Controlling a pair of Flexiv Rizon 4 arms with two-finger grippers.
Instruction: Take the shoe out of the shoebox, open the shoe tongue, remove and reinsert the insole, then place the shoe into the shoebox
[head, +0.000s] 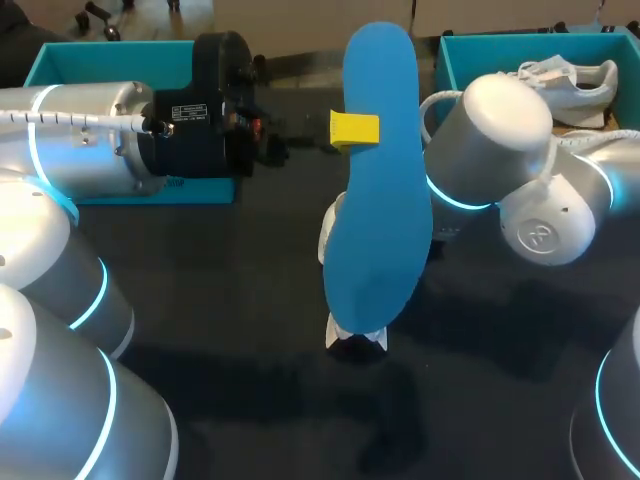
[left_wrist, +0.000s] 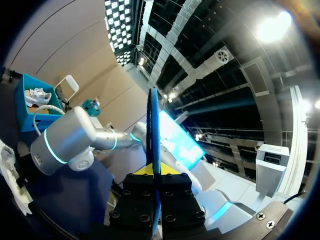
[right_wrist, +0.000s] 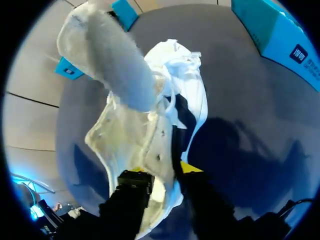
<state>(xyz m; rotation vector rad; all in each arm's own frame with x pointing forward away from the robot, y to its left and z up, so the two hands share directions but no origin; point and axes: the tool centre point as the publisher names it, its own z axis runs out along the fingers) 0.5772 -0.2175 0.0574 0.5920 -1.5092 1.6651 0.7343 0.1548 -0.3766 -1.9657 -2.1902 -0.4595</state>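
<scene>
Nearest on the dark table, the white shoe is sitting mostly hidden beneath the blue insole. The right gripper is releasing the shoe's side wall, one finger inside the opening and one outside (so the right wrist view suggests). Above it, the left gripper is pinching the insole by one edge, with its fingers closed on it. It is holding the insole over the shoe; whether the lower end is touching the shoe, I cannot tell. Farther back, the teal shoebox is holding a second white shoe, and another teal box is standing behind the left arm.

Reinsertion is probably coming next. With so narrow an edge grip, the long insole is likely to flex or swivel and catch on the collar or tongue, buckling instead of sliding in. A hard push could also shift the shoe, as the right gripper is letting go of it.
</scene>
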